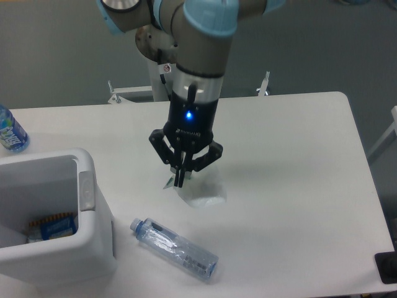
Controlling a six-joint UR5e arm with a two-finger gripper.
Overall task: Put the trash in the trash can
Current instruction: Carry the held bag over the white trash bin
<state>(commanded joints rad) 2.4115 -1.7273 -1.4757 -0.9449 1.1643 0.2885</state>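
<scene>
Nearest the camera, the crushed water bottle (175, 248) lies flat on the table (298, 186), so that one isn't binned yet. Just left of it is the trash can (87, 192), which already has something colorful sitting in the bottom, can't tell what. A bit farther back the crumpled wrapper (205, 192) hangs in the air over the table, and the tool (180, 180) is right at its left edge, fingers pinched close together, looks like it's clamped on a corner of the plastic. Far left there's a blue-labelled bottle (11, 130), not trash. So basically both pieces are left to do, wrapper already grabbed and being carried.
</scene>
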